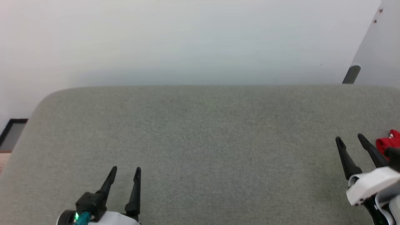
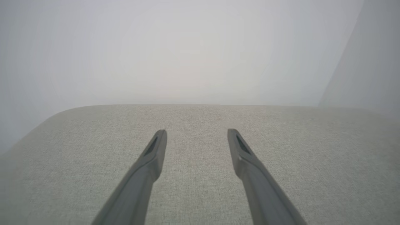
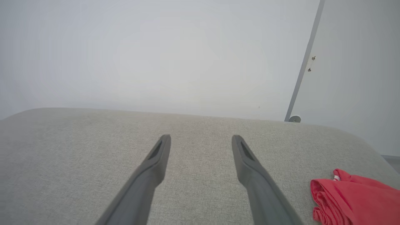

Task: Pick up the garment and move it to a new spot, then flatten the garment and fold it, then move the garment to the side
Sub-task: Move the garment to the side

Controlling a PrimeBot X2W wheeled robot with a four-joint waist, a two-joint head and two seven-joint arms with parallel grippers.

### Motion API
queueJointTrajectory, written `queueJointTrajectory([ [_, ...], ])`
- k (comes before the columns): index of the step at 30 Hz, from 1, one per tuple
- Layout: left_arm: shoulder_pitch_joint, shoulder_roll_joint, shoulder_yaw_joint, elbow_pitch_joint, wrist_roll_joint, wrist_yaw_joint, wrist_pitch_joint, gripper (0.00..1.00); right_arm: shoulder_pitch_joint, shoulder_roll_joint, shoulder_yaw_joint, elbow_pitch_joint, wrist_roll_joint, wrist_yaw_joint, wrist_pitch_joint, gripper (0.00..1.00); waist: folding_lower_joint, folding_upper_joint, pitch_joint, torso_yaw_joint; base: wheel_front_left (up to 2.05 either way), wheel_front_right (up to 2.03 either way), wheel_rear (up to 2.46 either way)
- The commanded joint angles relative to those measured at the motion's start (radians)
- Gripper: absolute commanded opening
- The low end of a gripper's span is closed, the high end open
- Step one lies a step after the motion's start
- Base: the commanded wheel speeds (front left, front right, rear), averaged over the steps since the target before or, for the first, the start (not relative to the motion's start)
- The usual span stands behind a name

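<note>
Pale grey wall (image 1: 187, 40) behind, grey-green fabric-covered worktop (image 1: 200, 131) in front with a rounded far-left corner.

Head view: left tool (image 1: 126, 169) low at lower left, its two dark fingers (image 1: 109, 181) spread apart and pointing up the frame, nothing between them. Right tool (image 1: 349, 137) at the right edge, fingers likewise apart and empty, leaning toward the upper left. Garment (image 1: 387, 143) just beside the right tool on its outer side (only a small red bunch shows, cut off by the frame edge), lying on the worktop. The outer finger does not touch the cloth.

Left wrist view: left tool (image 2: 196, 132) with jaws wide, hovering over bare fabric of the worktop (image 2: 312, 162); wall beyond is hazy.

Right wrist view: right tool (image 3: 201, 137) with jaws wide, holding nothing. Garment (image 3: 353, 200) at lower right, a folded red bundle with a speck of white trim near its top, resting near the worktop's (image 3: 62, 156) rounded right end, apart from the nearer finger. A small round grey knob (image 3: 294, 118) sits at the foot of a vertical strip on the wall.
</note>
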Motion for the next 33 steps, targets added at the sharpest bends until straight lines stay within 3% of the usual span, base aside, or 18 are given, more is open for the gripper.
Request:
queueJointTrajectory([
  [1,0.013,-0.001,0.009,-0.004,-0.004,-0.006,0.001,1.0,0.025,0.01,-0.017,-0.016,-0.006,-0.001,-0.001,1.0,0.0,0.0,-0.024,0.013,0.0,0.0,0.0],
  [21,0.145,-0.008,0.031,-0.09,-0.03,-0.007,0.001,1.0,0.39,0.134,-0.28,-0.385,-0.141,-0.001,0.068,1.0,0.0,0.0,-0.051,-0.012,0.0,0.0,0.0],
  [33,0.24,-0.008,0.039,-0.18,-0.04,-0.007,0.001,1.0,0.512,0.228,-0.355,-0.557,-0.17,-0.001,0.119,1.0,0.0,0.0,-0.049,-0.02,0.0,0.0,0.0],
])
